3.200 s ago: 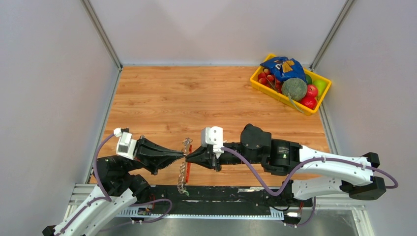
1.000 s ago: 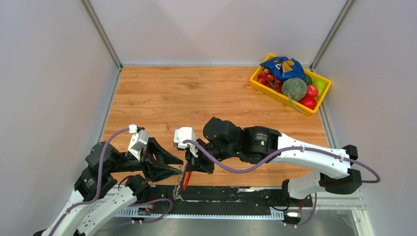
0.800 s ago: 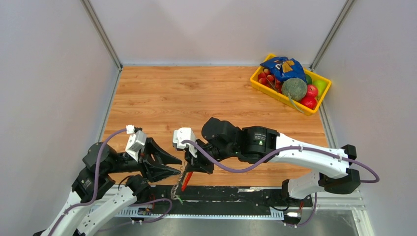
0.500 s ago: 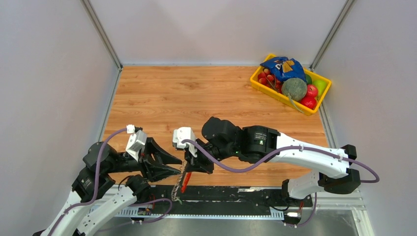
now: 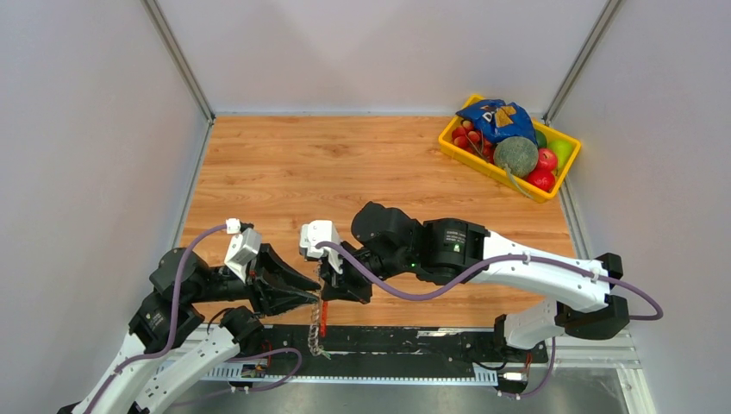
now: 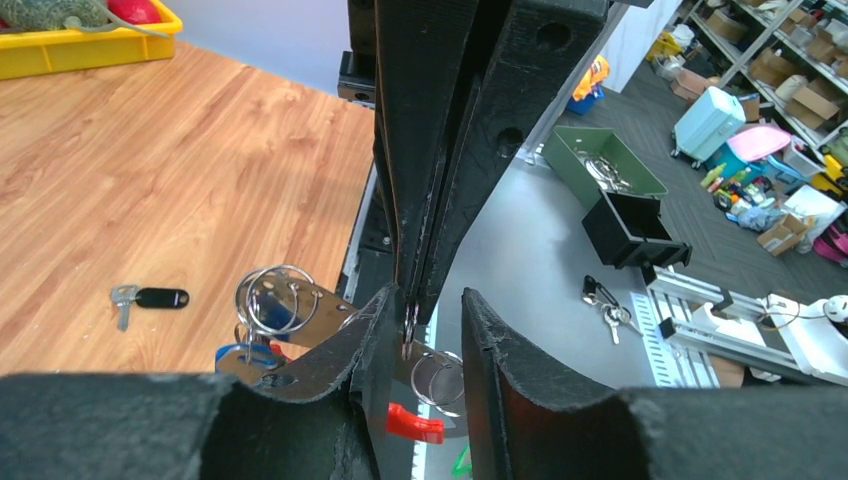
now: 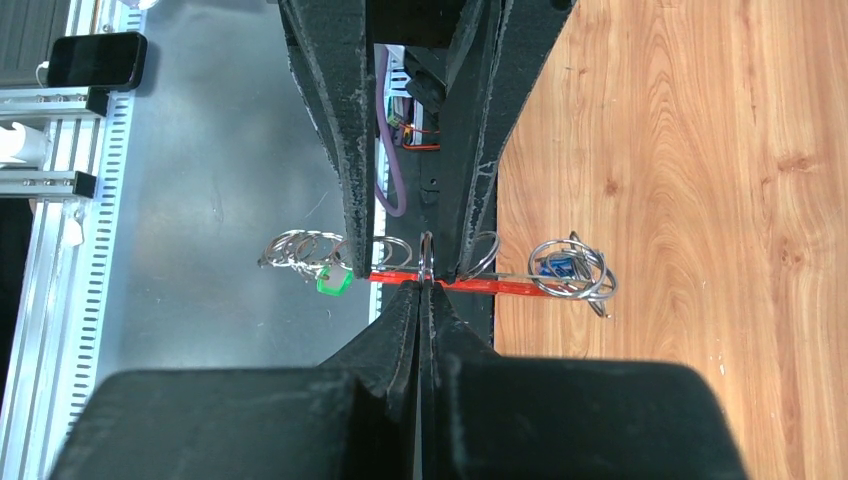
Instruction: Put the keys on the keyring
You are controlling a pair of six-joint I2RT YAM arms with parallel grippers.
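My right gripper (image 5: 328, 289) is shut on one thin silver ring (image 7: 427, 252) of the keyring and holds it above the table's near edge. The strap hangs below it with its red strip (image 7: 505, 286) and green tip (image 7: 331, 283). The blue-headed key (image 7: 557, 266) hangs among the rings at the strap's other end and also shows in the left wrist view (image 6: 245, 355). My left gripper (image 5: 314, 294) is open, its fingers (image 7: 357, 190) either side of the held ring. The black-headed key (image 6: 152, 297) lies flat on the wooden table, apart from both grippers.
A yellow basket (image 5: 450, 143) with fruit and a blue bag stands at the far right corner. The black rail (image 5: 414, 341) runs along the table's near edge under the hanging strap. Side walls close in the table on the left and right.
Since 3.2 s ago both grippers have moved down a little with the keyring. In the last half second the strap has swung to hang straighter; the arms barely moved.
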